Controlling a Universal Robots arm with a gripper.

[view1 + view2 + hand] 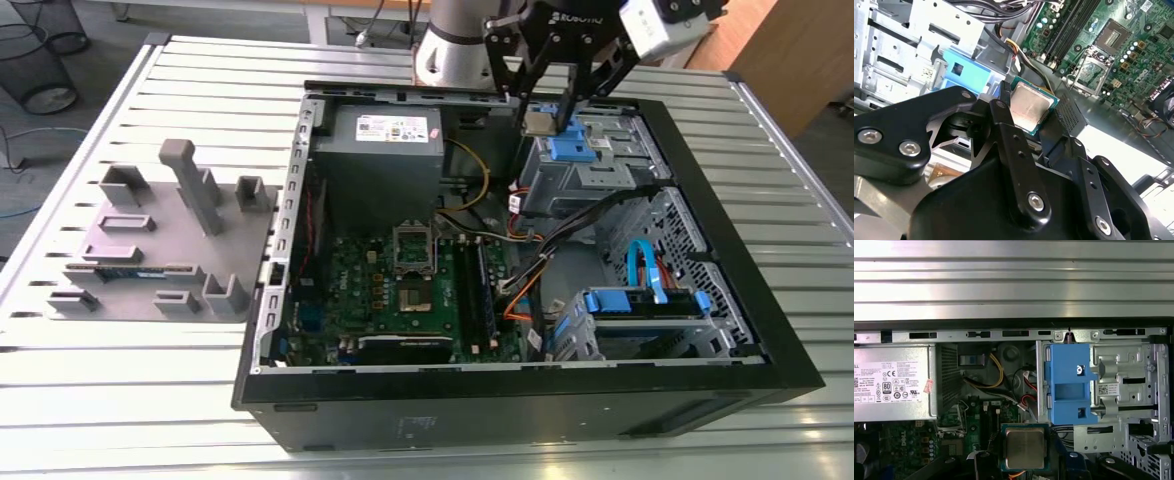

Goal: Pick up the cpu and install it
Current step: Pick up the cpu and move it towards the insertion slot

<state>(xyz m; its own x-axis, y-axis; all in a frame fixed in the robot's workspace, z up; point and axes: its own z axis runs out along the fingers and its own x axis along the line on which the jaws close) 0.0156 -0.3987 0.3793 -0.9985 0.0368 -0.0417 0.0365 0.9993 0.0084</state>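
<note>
Exterior view: gripper (541, 115) hangs above the case (787, 350), at its 1 o'clock corner.
Grip: clamped on the cpu (538, 123), metal top bare in both wrist views.
Socket (412, 245): 7 o'clock from the cpu, well apart.
Tray (147, 250): 9 o'clock of the case.

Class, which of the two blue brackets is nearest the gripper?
The blue bracket nearer the power supply, by the gripper holding the cpu; the other bracket sits lower in the exterior view.
</note>
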